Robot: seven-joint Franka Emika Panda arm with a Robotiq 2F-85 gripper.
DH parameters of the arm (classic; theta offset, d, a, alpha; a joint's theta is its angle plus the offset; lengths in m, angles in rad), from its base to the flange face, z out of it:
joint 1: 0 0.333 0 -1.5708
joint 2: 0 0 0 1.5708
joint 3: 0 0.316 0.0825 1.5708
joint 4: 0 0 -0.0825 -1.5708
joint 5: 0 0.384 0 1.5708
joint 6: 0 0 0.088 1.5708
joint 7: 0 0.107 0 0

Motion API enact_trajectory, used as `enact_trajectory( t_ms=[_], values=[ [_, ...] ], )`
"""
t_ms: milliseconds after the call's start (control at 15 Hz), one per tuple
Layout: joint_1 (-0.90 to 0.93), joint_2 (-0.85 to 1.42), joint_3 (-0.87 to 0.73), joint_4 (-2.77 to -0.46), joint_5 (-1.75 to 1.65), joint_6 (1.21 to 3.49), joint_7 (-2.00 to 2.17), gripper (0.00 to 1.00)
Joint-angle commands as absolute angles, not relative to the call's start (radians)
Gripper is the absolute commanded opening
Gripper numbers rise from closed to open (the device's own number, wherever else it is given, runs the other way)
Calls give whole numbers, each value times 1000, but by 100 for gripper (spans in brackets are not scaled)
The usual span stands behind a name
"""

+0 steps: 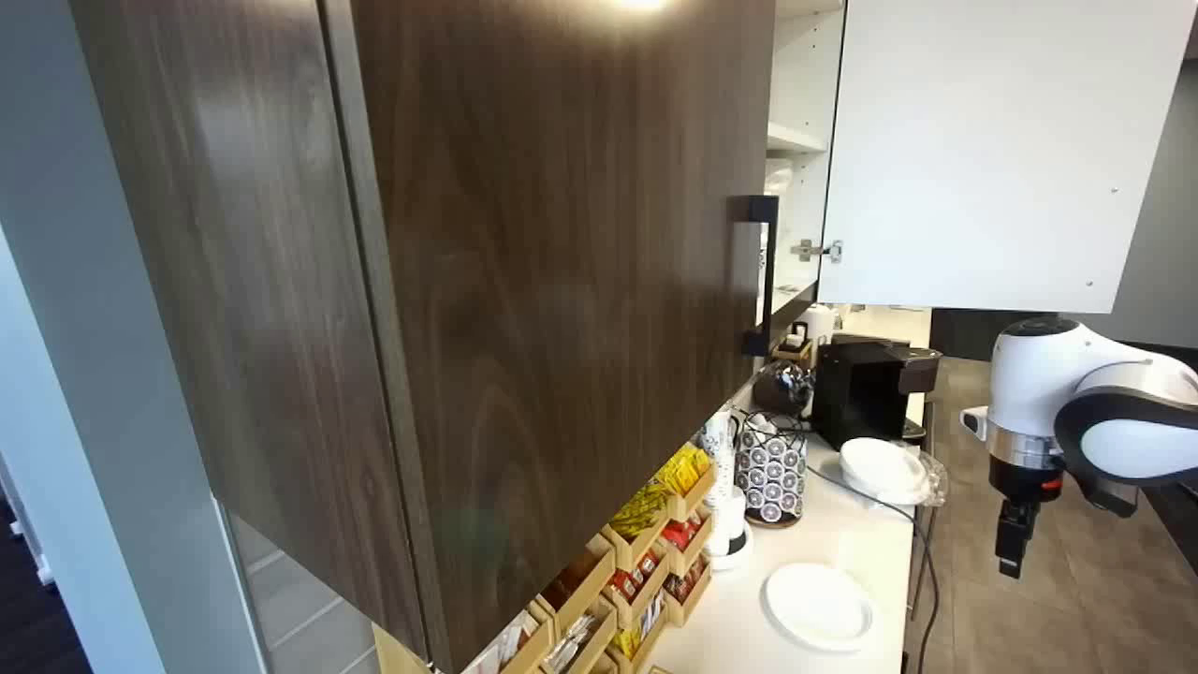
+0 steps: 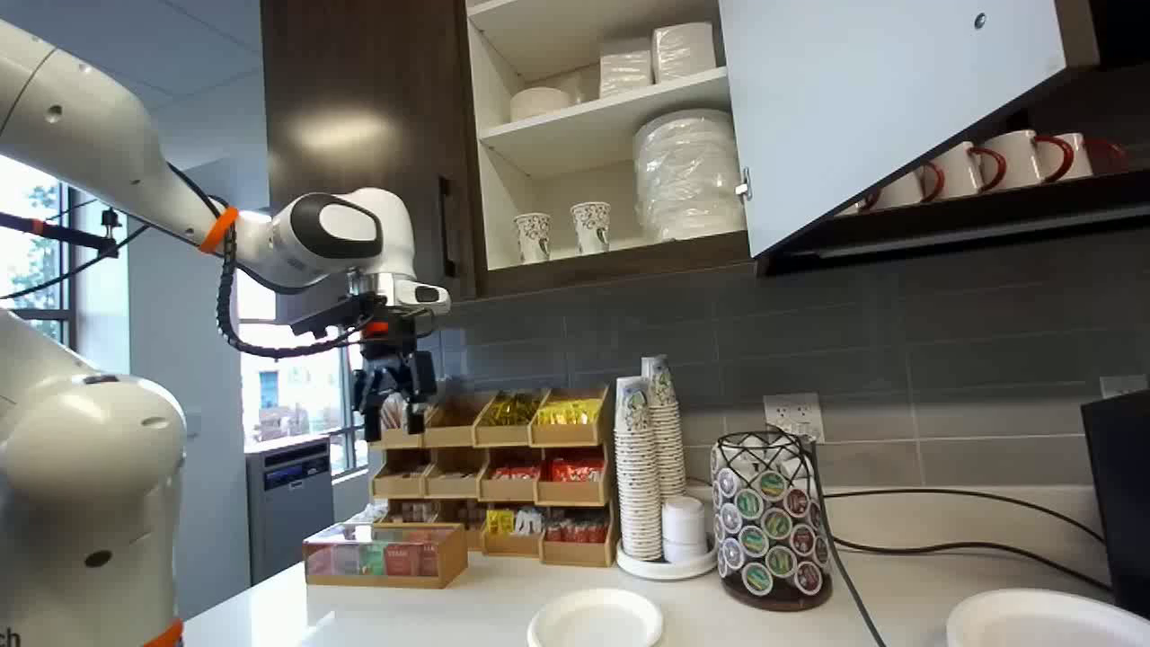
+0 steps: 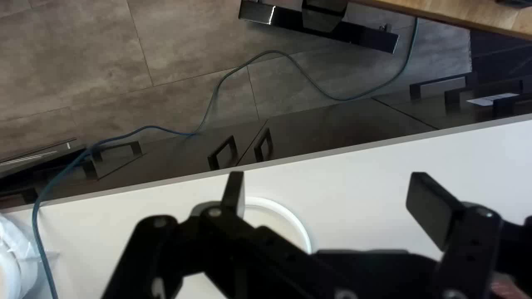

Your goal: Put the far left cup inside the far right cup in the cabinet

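Note:
The cabinet (image 2: 620, 257) has dark wood-grain doors and a white inside. It shows in both exterior views (image 1: 562, 281), with one door open and the shelves exposed. On its bottom shelf in an exterior view stand two patterned paper cups, upright and apart: the left cup (image 2: 533, 238) and the right cup (image 2: 591, 227). The wrist view shows neither cup. My gripper (image 2: 393, 419) is open and empty, pointing down, to the left of the cups and lower than the shelf. In the wrist view its fingers (image 3: 328, 203) are wide apart above the counter.
The open door (image 2: 880, 99) swings out right of the shelves. A wrapped plate stack (image 2: 687, 175) stands right of the cups. Below are a condiment rack (image 2: 512, 458), stacked paper cups (image 2: 640, 485), a pod holder (image 2: 768, 530) and a plate (image 2: 595, 620) on the counter.

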State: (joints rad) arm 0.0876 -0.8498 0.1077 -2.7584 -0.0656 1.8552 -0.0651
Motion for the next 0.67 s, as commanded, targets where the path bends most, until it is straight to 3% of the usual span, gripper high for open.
enact_trajectory(
  t_ms=[0, 600],
  values=[
    [99, -848, 98, -2760, -73, 1853, -57, 100],
    [91, -837, 93, -2717, -74, 1883, -49, 100]
  ],
)
